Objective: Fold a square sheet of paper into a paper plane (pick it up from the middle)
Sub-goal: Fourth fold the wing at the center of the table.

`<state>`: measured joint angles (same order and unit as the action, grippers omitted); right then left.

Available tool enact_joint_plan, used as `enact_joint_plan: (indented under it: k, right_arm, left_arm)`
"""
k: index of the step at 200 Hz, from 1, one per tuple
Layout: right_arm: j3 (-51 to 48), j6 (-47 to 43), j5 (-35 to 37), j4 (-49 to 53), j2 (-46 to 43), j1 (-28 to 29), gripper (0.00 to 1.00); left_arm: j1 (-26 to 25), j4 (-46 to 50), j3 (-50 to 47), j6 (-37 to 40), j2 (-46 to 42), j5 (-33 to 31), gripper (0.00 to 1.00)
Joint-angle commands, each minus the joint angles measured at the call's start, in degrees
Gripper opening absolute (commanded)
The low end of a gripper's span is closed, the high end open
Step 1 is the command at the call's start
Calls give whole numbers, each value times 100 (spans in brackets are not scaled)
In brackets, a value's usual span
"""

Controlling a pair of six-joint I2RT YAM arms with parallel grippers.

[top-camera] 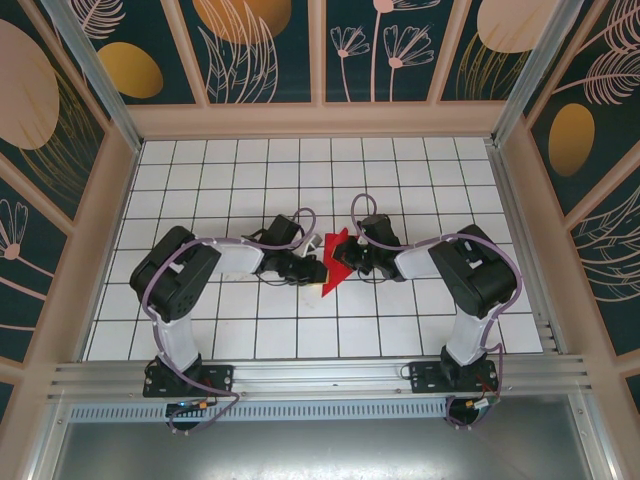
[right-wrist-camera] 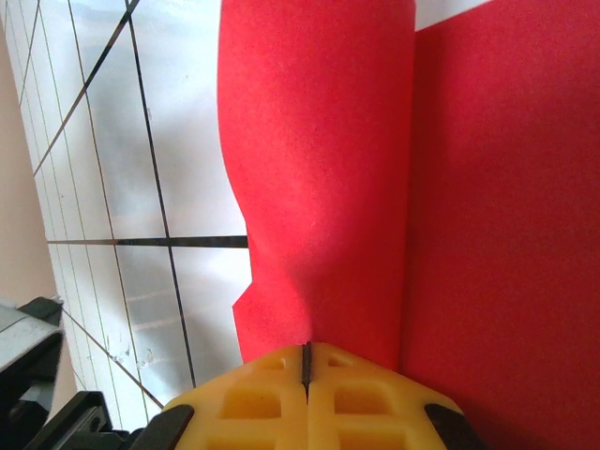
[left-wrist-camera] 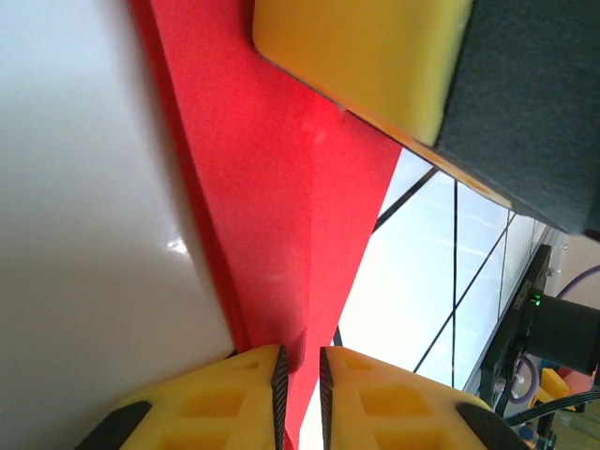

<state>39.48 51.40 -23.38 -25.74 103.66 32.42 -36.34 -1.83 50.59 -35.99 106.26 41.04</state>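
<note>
From my console, the biggest thing in view is the white gridded table (top-camera: 250, 170), one of it, with the two arms bent in toward its middle: the left arm (top-camera: 180, 270) and the right arm (top-camera: 470, 270). Between them is the single square sheet of paper (top-camera: 338, 262), bright red, held up off the tiles at the centre of the table and tapering to a point at its near end. I judge the folding to be partway done. The left wrist view shows the sheet (left-wrist-camera: 281, 206) in overlapping layers with a crease down it, and the right wrist view shows one flap (right-wrist-camera: 319, 187) curling over a flatter layer. I can't make out a narrow dart with a centre ridge, so the sharpening folds and the wings look to be left. There are two grippers. The left gripper (left-wrist-camera: 300, 384) has its jaws part open, with the sheet's lower edge between them but not yet pinched. The right gripper (right-wrist-camera: 307, 370) has its jaws pressed tight on the flap's edge.
</note>
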Motion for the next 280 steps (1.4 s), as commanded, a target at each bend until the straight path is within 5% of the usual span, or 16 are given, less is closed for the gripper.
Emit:
enact_joint_plan:
  k: [1,91,123,280]
  right_arm:
    - [-240,-87,654,798,419,-8,3]
    - [-248,-93,659,811,434,-8,3]
    - [-248,-90,659,803,442,-8,3]
    - [-283,-95,665,813,442,-8,3]
  left_arm:
    - [-50,351,100,147,-323,5,21]
    - [-241,-220,122,-124,-75,475,22]
    - [-274,103,57,-34,122,96,20]
    - [-279,117,-1314,-91,-40,128,16]
